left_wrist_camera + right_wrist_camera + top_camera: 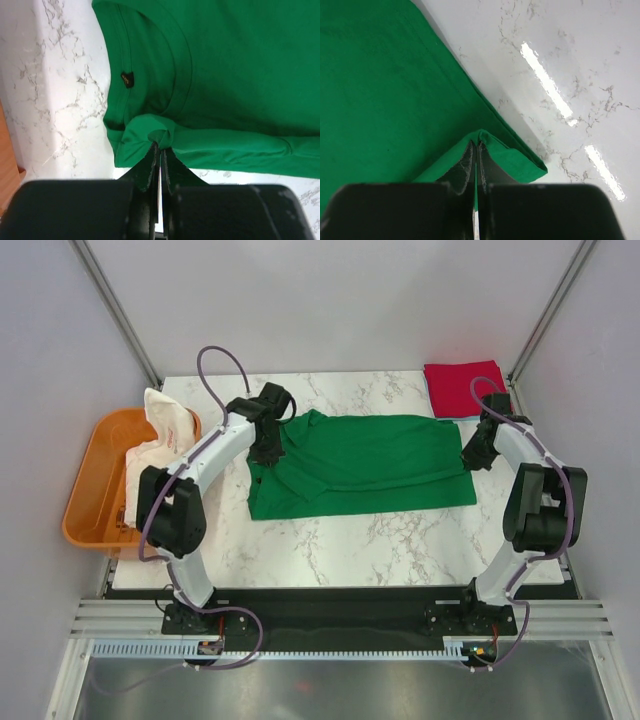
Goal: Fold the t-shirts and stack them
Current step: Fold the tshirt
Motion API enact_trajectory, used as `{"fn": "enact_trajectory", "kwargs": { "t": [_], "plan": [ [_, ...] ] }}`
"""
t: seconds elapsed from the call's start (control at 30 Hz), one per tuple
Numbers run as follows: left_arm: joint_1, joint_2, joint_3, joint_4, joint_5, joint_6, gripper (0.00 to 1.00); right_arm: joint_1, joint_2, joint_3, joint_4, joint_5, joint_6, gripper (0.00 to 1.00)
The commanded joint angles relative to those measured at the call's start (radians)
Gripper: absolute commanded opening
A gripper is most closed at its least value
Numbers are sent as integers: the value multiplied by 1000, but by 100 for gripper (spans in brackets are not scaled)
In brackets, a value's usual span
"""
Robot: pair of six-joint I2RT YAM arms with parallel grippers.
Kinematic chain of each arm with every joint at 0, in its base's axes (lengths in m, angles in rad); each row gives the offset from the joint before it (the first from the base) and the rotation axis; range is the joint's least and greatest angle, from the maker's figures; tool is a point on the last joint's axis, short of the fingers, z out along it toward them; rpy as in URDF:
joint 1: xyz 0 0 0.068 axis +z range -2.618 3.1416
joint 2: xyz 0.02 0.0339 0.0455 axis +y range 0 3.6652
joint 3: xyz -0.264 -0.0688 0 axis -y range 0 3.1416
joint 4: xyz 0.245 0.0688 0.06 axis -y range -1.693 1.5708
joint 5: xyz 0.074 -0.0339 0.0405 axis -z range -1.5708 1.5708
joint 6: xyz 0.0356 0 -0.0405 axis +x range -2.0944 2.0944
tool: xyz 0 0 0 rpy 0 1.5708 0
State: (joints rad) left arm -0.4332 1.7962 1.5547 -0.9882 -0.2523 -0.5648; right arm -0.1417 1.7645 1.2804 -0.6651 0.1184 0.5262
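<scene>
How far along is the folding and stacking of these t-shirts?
Done: red tee folded at the far right corner. In hand: left gripper and right gripper each pinch an edge of the green tee. Left: finishing that fold, and the white tee in the tub.

your bright green cloth t-shirt (370, 465) looks soft and matt; the white marble-patterned tabletop (400, 540) is smooth and glossy; the orange plastic tub (88, 480) looks smooth.

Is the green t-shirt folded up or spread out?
Partly folded: the green t-shirt lies wide across the table, only its ends pinched by the left gripper and right gripper.
</scene>
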Motion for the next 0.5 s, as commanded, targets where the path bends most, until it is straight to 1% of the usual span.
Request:
{"fn": "enact_trajectory", "kwargs": {
  "t": [0.0, 0.23, 0.47],
  "plan": [
    [25, 47, 76, 16, 11, 66, 2, -1, 39, 60, 21, 32, -3, 0],
    [44, 138, 160, 16, 15, 98, 2, -2, 81, 86, 21, 58, 6, 0],
    [50, 190, 196, 16, 13, 108, 2, -6, 107, 85, 27, 70, 8, 0]
  ]
}}
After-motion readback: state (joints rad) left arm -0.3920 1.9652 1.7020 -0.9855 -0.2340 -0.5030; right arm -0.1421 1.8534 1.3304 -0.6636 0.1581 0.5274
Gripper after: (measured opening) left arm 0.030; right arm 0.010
